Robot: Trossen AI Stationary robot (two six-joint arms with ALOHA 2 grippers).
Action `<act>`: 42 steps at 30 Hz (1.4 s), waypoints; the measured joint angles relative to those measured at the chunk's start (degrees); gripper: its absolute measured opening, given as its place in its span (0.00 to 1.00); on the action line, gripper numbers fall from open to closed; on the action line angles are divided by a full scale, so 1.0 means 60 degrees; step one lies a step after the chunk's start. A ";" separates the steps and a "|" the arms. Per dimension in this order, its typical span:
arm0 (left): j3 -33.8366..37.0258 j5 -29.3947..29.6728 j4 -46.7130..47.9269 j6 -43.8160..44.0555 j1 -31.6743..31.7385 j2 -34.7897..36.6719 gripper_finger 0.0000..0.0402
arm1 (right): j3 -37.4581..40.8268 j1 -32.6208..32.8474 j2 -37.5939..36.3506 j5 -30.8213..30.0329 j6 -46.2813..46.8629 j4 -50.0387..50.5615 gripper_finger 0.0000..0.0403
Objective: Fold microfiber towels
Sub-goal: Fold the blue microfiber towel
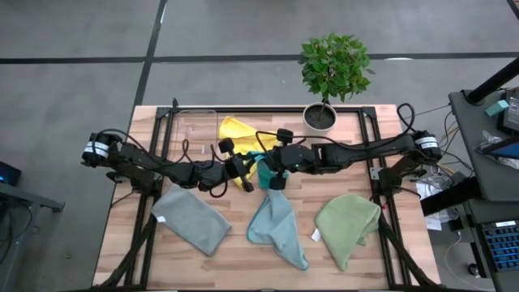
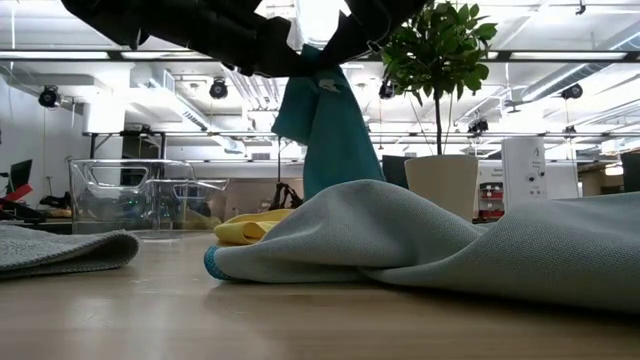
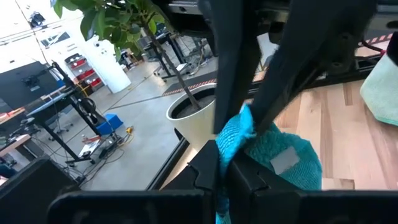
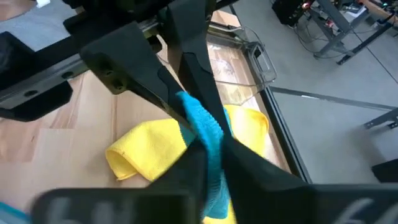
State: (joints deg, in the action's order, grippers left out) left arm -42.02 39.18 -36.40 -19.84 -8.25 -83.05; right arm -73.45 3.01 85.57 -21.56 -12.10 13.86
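Observation:
The teal towel point(image 2: 326, 128) hangs above the table's middle, held up between my two grippers. My left gripper point(image 1: 246, 172) reaches in from the left and is shut on it. From the right, my right gripper point(image 1: 272, 169) is shut on it too, close beside the left one. A yellow towel point(image 1: 238, 132) lies crumpled on the table behind them. Along the near side lie a grey towel point(image 1: 191, 221), a light blue towel point(image 1: 279, 227) and an olive green towel point(image 1: 347, 227). The light blue towel hides the teal towel's lower end in the low view. My left gripper pinches the teal towel's top edge point(image 3: 238, 132) between its two fingers, coming level from the table's left. The cloth hangs slack below the fingers. My right gripper pinches the same bunched top edge point(image 4: 200, 122) between its two fingers, slanting down from the table's right, right against the left gripper's fingertips. One layer or several, I cannot tell.
A clear plastic bin point(image 1: 195, 130) stands at the far left of the table, next to the yellow towel. A potted plant point(image 1: 328, 77) stands at the far edge, right of centre. Bare wood shows between the grippers and the near towels.

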 joint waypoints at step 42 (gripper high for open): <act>-0.0037 -0.1707 0.0024 0.2241 0.0570 -0.0232 0.30 | 0.4258 0.0714 -0.1947 -0.1511 0.5365 -0.5465 0.02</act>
State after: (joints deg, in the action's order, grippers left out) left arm -42.24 28.94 -36.26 -6.39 -4.83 -84.43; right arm -47.90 7.29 73.89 -30.62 20.09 -18.93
